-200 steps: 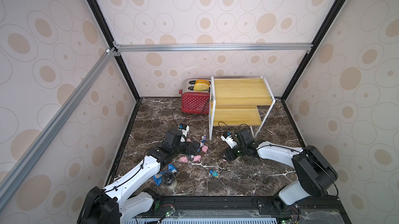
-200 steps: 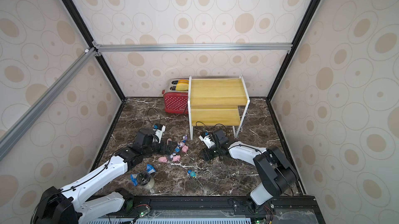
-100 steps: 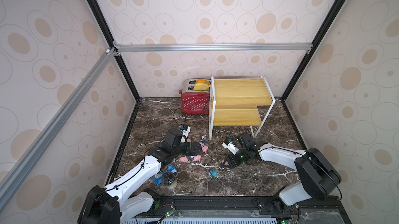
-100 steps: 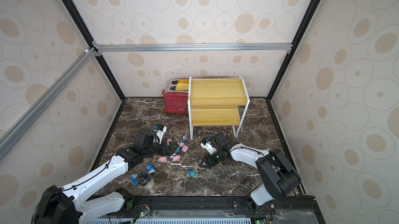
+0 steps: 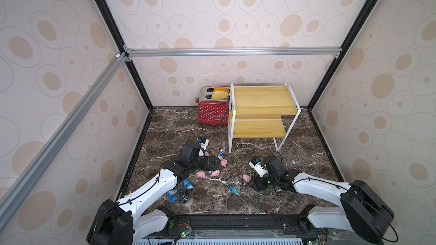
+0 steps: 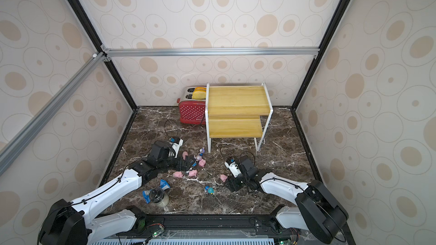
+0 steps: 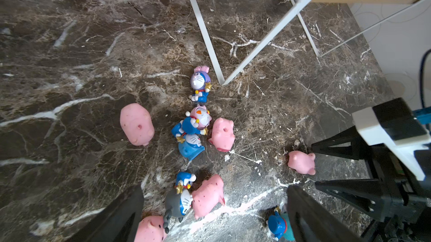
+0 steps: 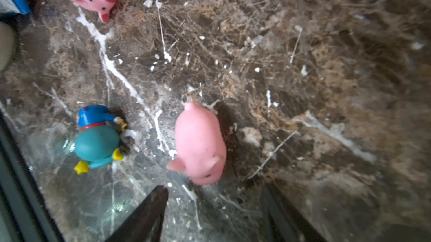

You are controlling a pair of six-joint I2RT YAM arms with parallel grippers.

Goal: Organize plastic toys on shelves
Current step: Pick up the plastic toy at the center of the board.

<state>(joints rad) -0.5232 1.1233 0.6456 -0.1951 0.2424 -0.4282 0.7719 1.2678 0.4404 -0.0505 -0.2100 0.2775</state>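
A: Which step is this?
B: Pickup, I'd say. Your right hand (image 8: 214, 188) is spread and empty, with the pink pig (image 8: 200, 142) just ahead of it, toward the front edge of the surface (image 5: 306, 161).
A: Next?
B: Straddle it, pinch, and carry it to the bare shelves (image 5: 257, 128) at the back edge.

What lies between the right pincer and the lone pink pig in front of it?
Only bare marble floor: in the right wrist view the pig sits just ahead of the right pincer.
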